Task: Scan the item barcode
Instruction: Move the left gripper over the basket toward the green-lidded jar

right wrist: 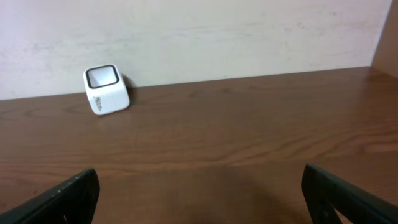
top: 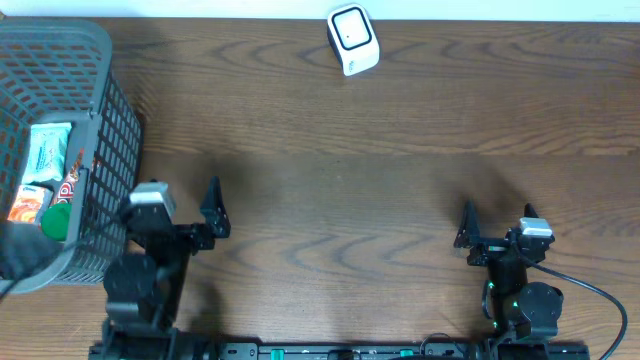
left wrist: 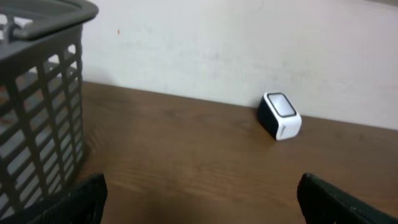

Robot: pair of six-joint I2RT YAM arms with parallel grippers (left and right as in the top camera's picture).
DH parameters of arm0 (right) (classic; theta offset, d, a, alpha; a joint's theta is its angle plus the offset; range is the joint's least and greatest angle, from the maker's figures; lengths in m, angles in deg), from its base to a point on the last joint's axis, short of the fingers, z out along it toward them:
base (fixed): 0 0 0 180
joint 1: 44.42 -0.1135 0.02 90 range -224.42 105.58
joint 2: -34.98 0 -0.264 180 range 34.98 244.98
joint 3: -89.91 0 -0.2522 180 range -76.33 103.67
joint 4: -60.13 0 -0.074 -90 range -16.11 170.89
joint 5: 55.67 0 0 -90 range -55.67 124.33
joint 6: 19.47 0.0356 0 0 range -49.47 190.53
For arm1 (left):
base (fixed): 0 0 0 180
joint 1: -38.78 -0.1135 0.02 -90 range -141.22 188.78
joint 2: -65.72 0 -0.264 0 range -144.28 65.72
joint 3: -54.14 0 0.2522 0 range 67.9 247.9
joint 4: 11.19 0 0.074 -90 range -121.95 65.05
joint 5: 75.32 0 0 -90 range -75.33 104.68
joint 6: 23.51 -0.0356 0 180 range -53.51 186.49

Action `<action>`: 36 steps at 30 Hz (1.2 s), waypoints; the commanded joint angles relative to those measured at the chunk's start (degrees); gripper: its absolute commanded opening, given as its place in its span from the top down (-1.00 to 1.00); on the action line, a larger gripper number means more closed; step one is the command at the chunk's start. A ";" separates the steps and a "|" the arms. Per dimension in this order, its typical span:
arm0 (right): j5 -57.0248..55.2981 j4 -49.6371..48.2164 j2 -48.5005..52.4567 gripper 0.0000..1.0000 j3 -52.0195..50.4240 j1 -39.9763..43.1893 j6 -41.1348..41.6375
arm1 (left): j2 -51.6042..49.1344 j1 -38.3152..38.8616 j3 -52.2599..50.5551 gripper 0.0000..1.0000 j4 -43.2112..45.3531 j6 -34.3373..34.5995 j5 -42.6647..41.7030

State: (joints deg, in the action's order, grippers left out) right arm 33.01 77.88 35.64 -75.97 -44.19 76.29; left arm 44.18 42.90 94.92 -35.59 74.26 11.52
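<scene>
The pale packet lies in the grey mesh basket at the left end of the wooden table, printed face up, its long axis running from the far side towards the robot. Just beside its near end sit an orange packet, a red-and-white packet and a round green thing; the white scanner stands well apart at the table's far edge, its dark-rimmed window facing up. Only the overhead view shows the packets; the left wrist view catches just the basket's side wall and places the scanner right of centre; the right wrist view places it at the left, before a pale wall. The left gripper hangs near the basket and the right gripper sits at the near right; both have jaws spread wide, grasping nothing.
</scene>
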 commanded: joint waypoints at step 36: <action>-0.50 0.13 -0.33 -0.98 -0.04 -0.59 -0.70 | -59.43 -34.97 90.09 -0.96 -58.55 16.04 -3.63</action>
State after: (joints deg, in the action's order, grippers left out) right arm 33.01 77.84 35.66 -75.97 -44.19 76.12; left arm -13.28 11.71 183.62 -92.07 87.28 7.19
